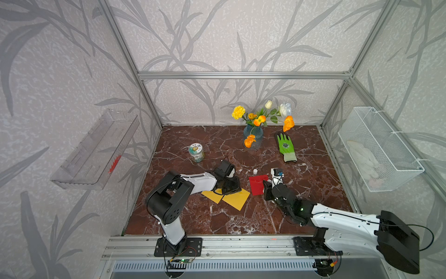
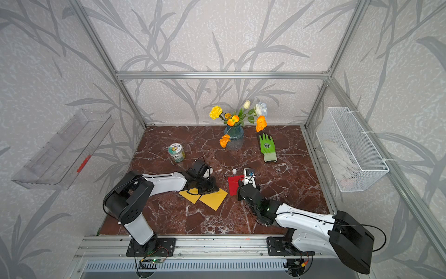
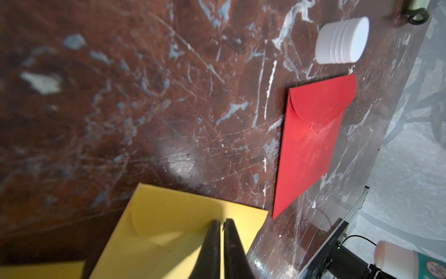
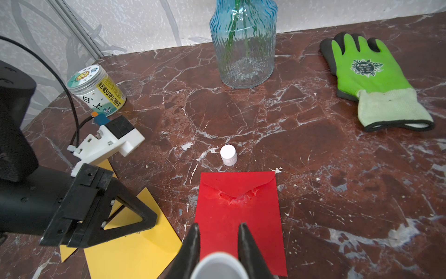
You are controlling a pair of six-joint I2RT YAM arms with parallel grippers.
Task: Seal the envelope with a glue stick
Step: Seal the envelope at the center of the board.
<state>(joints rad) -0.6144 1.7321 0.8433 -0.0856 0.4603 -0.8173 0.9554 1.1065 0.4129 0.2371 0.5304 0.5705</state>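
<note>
Seeing the right gripper (image 4: 219, 225) pinching the glue stick (image 4: 219, 265): white tube clamped between both fingers, round white end toward the wrist camera. Placing it over the red envelope (image 4: 239, 212), at the end away from the flap; can't confirm contact with the paper. Catching the glue stick (image 3: 398, 261) from the left wrist view too: uncapped, beige tip exposed, green label behind it. Finding the cap (image 4: 228, 154) loose on the table (image 4: 337, 193), upright, just beyond the envelope's flap edge, not touching it. Noting the flap folded down, crumpled patch at its tip.

Reading the left gripper (image 3: 222, 221) as pressed together, only a hairline slit between the fingers, nothing visibly pinched. Placing its tips on or just above a yellow envelope (image 3: 173, 217); can't tell which. Seeing a second yellow envelope (image 1: 212, 194) overlapping that one at a corner, only the first just beside the red one, not touching it.

Logging the rest toward the back wall, well apart from both grippers: blue glass vase (image 4: 242, 60), green glove (image 4: 366, 72), labelled jar (image 4: 96, 89).
</note>
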